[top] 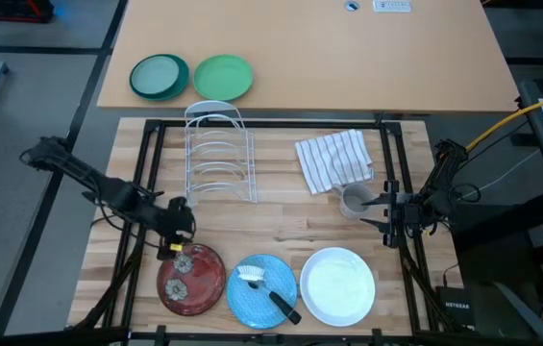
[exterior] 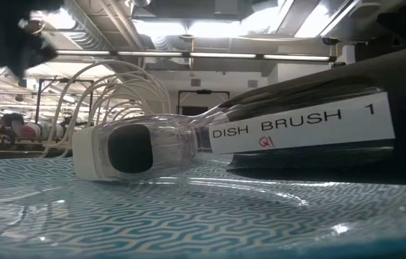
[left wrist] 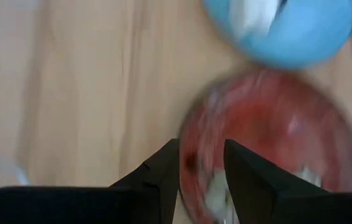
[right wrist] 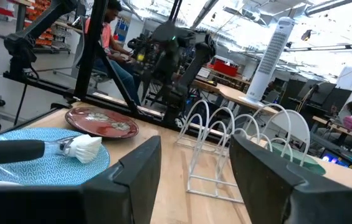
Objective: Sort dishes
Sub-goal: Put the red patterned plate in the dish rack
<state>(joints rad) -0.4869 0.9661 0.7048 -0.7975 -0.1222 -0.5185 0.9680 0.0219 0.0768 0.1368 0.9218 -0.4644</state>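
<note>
Red with pale flower marks, the dark red plate (top: 192, 280) is lying at the near edge of my wooden worktop (top: 281, 216), with the light blue plate (top: 262, 290) just beside it and the white plate (top: 337, 285) next along the row. A dish brush (top: 269, 291) is resting on the blue one. I am watching the left pincer (top: 179, 244) hovering over the red plate's far rim, its fingers (left wrist: 163, 177) slightly parted and gripping nothing. The right pincer (top: 383, 213) is waiting released beside a small grey cup (top: 354, 201). Farther back, a wire dish rack (top: 218, 154) and striped cloth (top: 334, 160) are sitting, then two green plates (top: 192, 77).
</note>
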